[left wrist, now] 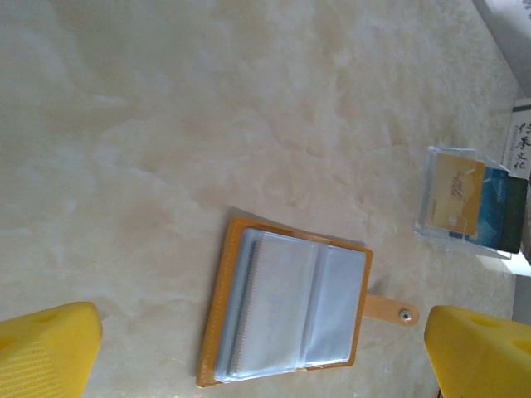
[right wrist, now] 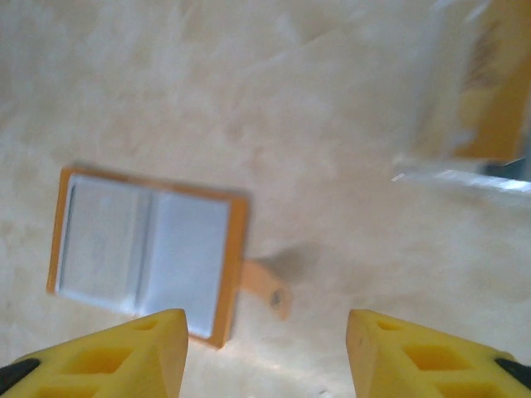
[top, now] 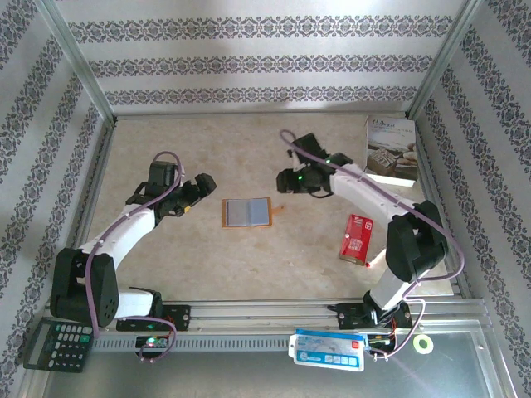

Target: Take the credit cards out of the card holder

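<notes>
1. The card holder (left wrist: 286, 311) lies open and flat in the middle of the counter (top: 207, 141), between your two hands. Its grey-blue pockets face up and its tab (left wrist: 390, 313) points right.
2. Your left hand (left wrist: 261, 332) is spread wide and released, holding nothing, just left of the holder. Your right hand (right wrist: 265, 327) has its fingers parted with only bare counter between them, on the tab side.
3. A clear box (left wrist: 465, 199) lies apart from the holder, beyond the tab. It carries a gold card (left wrist: 455, 192), what looks like a blue one (left wrist: 498, 207) and a dark one. I judge you are between pulls, with some cards out.
4. I cannot tell whether the pockets hold more cards. The next move likely calls for pinning the holder with one hand and drawing from a pocket edge with the other.
5. Count:
   - one card holder
   - one clear box
   - three cards visible in it
   - one white book (top: 390, 148) at the far right
   - one red packet (top: 357, 236) at the near right
   - one calculator (top: 58, 344) at the near left
</notes>
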